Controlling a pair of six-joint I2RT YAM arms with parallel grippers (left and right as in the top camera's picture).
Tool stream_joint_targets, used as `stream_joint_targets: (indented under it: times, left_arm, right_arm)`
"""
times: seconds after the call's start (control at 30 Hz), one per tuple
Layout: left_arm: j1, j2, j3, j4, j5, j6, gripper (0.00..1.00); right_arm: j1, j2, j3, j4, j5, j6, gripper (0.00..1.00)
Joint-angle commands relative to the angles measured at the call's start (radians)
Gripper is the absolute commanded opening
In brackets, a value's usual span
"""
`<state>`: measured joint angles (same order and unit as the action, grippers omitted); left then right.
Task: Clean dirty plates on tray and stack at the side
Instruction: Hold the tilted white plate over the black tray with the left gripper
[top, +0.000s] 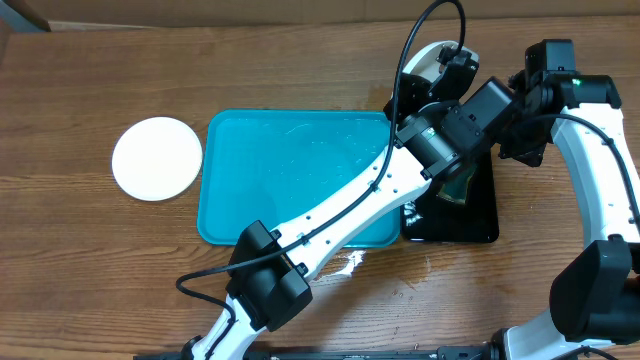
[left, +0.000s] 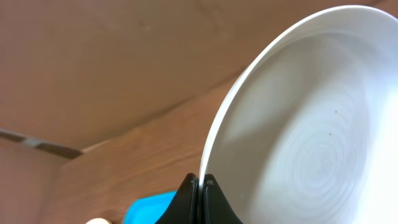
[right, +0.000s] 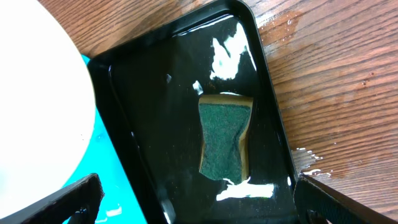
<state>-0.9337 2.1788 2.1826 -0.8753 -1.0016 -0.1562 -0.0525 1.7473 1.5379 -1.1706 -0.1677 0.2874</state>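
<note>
My left gripper (left: 200, 182) is shut on the rim of a white plate (left: 298, 137), holding it tilted on edge. A few tiny brown specks show on its face. From overhead this plate (top: 432, 56) peeks out behind the left wrist, past the far right corner of the turquoise tray (top: 290, 170). The tray itself carries no plates. Another white plate (top: 157, 158) lies flat on the table left of the tray. My right gripper (right: 202, 199) hangs open over a black tray, nothing between its fingers (right: 74, 198). The held plate (right: 37, 106) fills the left of the right wrist view.
A narrow black tray (right: 124, 93) sits right of the turquoise tray, wet, with shiny puddles and a green-and-yellow sponge (right: 225, 142) lying in it. Water spots mark the wood table (right: 336, 81) beside it. My left arm (top: 340, 210) stretches diagonally over the turquoise tray.
</note>
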Motion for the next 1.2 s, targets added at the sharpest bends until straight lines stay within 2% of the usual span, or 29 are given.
stream_joint_targets:
  times: [0.0, 0.07, 0.2, 0.5, 0.8, 0.93, 1.07, 1.17]
  left_arm:
    - [0.03, -0.003, 0.019, 0.006, 0.134, 0.096, 0.04]
    - [0.051, -0.003, 0.019, -0.014, 0.131, 0.084, 0.04]
    - [0.092, -0.003, 0.019, -0.055, 0.278, 0.081, 0.04]
    - [0.168, -0.002, 0.018, -0.074, 0.462, 0.068, 0.04]
    - [0.165, -0.001, 0.018, -0.064, 0.463, 0.12, 0.04]
    - [0.162, -0.001, 0.018, -0.065, 0.454, 0.136, 0.04]
    - [0.16, -0.001, 0.018, -0.065, 0.441, 0.143, 0.04]
    - [0.159, -0.001, 0.018, -0.061, 0.441, 0.147, 0.04]
  right_arm:
    - [-0.002, -0.029, 0.019, 0.003, 0.002, 0.0, 1.0]
    - [-0.002, -0.029, 0.019, 0.003, 0.002, 0.0, 1.0]
    - [-0.002, -0.029, 0.019, 0.003, 0.002, 0.0, 1.0]
    - [-0.002, -0.029, 0.019, 0.003, 0.002, 0.0, 1.0]
    - [-0.002, -0.029, 0.019, 0.003, 0.002, 0.0, 1.0]
    - [-0.007, -0.029, 0.021, 0.108, 0.043, 0.001, 1.0]
    - [-0.067, -0.03, 0.029, 0.144, 0.043, 0.073, 1.0]
    - [-0.168, -0.03, 0.029, 0.16, 0.042, 0.085, 1.0]
